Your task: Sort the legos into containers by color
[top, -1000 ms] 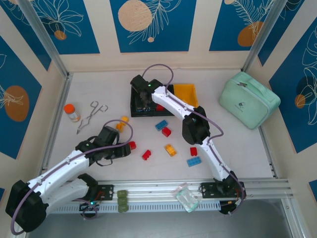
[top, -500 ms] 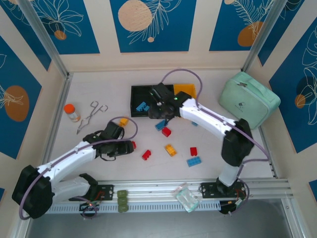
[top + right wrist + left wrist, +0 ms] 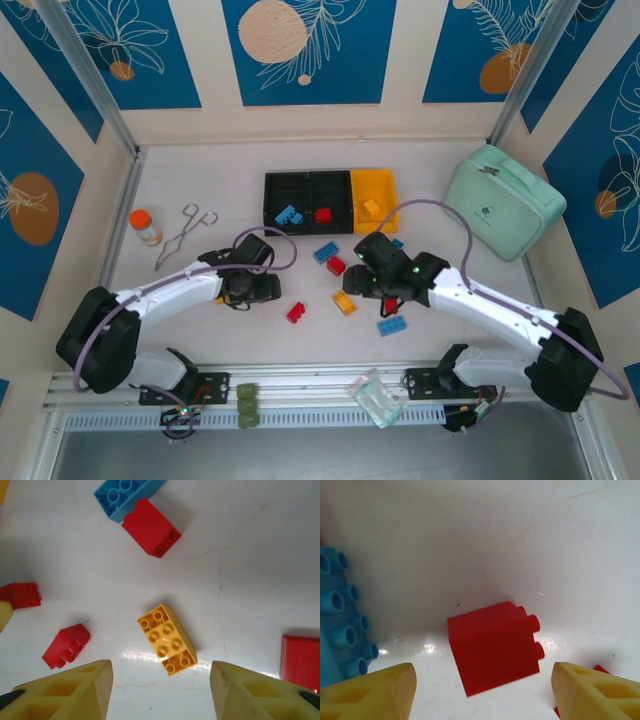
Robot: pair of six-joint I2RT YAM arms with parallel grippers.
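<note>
Jaws of left gripper (image 3: 481, 695) are held apart with red lego (image 3: 492, 647) framed between them | jaws of right gripper (image 3: 161, 692) are held apart over yellow lego (image 3: 167, 639) | containers (image 3: 268, 200) are seen side by side, touching | risk: both legos are set askew, so either may be twisted out at closure

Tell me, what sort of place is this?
Probably a robot test booth: a left arm and right arm bolted to a metal rail, framed blue leaf-print wall panels closing it in, and toy bricks scattered beside sorting bins.
</note>
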